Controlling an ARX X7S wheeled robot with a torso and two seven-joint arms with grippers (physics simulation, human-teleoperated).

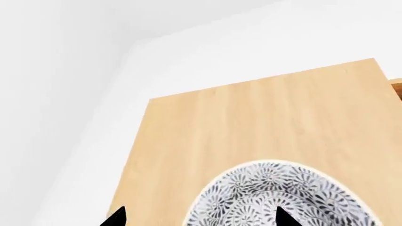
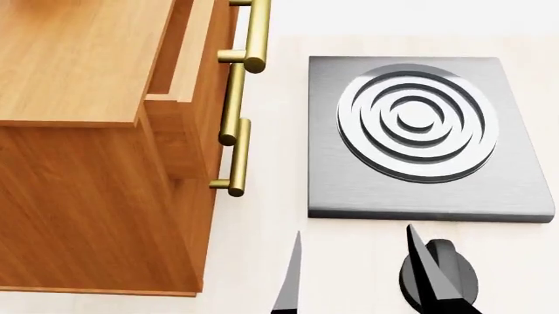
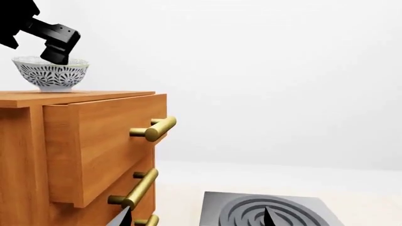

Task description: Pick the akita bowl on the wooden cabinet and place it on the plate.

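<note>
The bowl (image 3: 52,74) stands upright on the top of the cabinet (image 3: 82,141). In the right wrist view its foot rests on the wood and its speckled wall is partly visible. In the left wrist view the bowl (image 1: 283,197) shows from above, patterned inside, on the pale wood of the cabinet (image 1: 251,122) top, with bare wood beyond it up to the far edge.

Left gripper (image 1: 201,217): two dark fingertips show at the edge of its own wrist view, set wide apart. One tip lies over the bowl's interior, the other over bare wood just outside the rim, so the jaws straddle the bowl wall. In the right wrist view the left gripper (image 3: 53,49) reaches down to the bowl's rim from above. Whether the fingers press the wall cannot be told.

Right gripper (image 2: 367,275): two dark fingers show at the near edge of the head view, spread wide and holding nothing. They hang over the pale counter (image 2: 262,216), to the right of the cabinet (image 2: 88,131).

The top drawer (image 3: 107,146) stands pulled out beyond the cabinet front. Brass handles (image 2: 235,98) run along the cabinet's right face.

A grey hob (image 2: 419,137) with concentric rings lies flat on the counter right of the cabinet, apart from it. A black knob (image 2: 450,271) sits near the hob, partly behind the right gripper's finger.
</note>
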